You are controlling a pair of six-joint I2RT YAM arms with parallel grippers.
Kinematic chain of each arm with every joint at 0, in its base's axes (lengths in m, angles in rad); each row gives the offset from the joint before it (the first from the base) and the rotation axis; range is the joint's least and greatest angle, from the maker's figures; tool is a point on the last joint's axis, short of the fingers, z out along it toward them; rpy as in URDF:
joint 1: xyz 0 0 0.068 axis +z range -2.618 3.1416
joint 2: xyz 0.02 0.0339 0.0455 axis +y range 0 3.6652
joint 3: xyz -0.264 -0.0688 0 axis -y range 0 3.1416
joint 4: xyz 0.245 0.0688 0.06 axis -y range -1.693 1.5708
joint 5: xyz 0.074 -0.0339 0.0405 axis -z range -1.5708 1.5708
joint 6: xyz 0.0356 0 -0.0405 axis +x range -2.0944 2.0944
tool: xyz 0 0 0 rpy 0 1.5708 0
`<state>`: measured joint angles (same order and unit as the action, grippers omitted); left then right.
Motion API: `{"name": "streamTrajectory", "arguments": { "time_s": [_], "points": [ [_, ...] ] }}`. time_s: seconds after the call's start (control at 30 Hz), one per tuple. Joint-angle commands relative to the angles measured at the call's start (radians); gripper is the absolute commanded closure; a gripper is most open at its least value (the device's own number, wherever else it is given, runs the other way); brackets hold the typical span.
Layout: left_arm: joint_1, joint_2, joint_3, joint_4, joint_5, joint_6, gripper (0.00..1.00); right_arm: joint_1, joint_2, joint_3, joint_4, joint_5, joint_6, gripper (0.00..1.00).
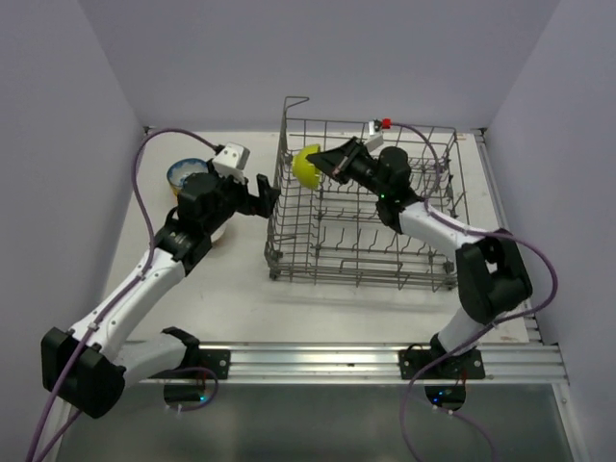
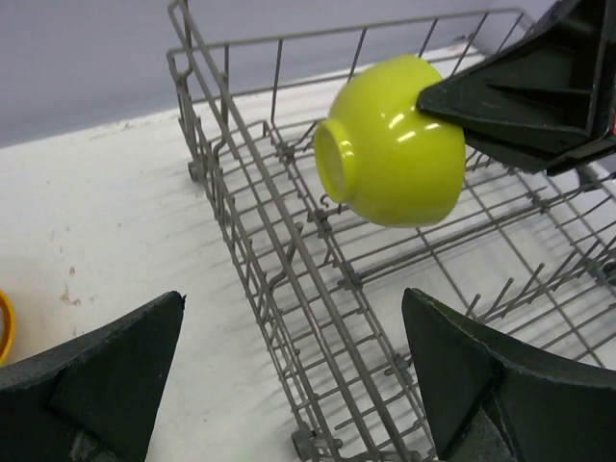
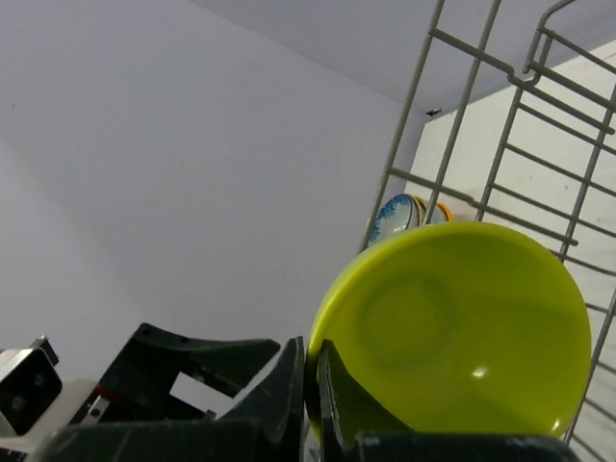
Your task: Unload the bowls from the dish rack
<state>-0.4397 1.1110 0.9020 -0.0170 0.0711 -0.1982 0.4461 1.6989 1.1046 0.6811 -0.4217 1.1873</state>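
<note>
- Inside the far-left corner of the dish rack [image 1: 385, 260], near its raised wire loop, sits the lime-yellow bowl [image 2: 395, 144], tipped on its side with its foot ring turned toward my left arm.
- My right pincer [image 3: 310, 385] is clamped on that bowl's rim, its two fingers pressed almost together with the thin wall pinched between them.
- From the right wrist view, the hollow of the bowl faces my camera and fills the lower right, with the rack's upright wires just behind it.
- From the left wrist view, the bowl hangs above the rack's floor wires, about level with the top rail. Its underside may be brushing a tine, but I cannot tell from this angle.
- My right arm reaches over the rack from its right side, the wrist lying across the top of the basket.
- My left pincer [image 1: 262, 197] is spread wide with nothing between its fingers. It is outside the rack, just beside the left wall and pointing at it.
- Other bowls [image 1: 188, 173] stand on the table [image 1: 250, 298] to the left of the rack, well apart from the lime one and partly hidden by my left arm. A blue-patterned bowl and an orange-yellow rim show among them.
</note>
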Motion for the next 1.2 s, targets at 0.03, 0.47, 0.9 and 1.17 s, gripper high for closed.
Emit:
{"name": "streamTrajectory", "arguments": {
  "time_s": [0.03,0.47,0.9,1.17],
  "points": [
    [-0.036,-0.12,0.014,0.068,-0.016,0.005,0.0,0.028,-0.264,-0.045,-0.176,0.19,-0.118,1.0],
    [-0.603,0.065,0.204,-0.014,-0.587,0.042,0.0,0.128,-0.527,-0.06,-0.613,0.531,-0.02,1.0],
    [-0.766,0.237,0.233,0.103,-0.935,-0.041,0.01,0.148,-0.714,-0.166,-0.678,0.6,0.118,1.0],
    [-0.766,0.311,0.293,0.13,-0.944,-0.044,0.13,0.154,-0.817,-0.274,-0.672,0.547,0.173,1.0]
  ]
}}
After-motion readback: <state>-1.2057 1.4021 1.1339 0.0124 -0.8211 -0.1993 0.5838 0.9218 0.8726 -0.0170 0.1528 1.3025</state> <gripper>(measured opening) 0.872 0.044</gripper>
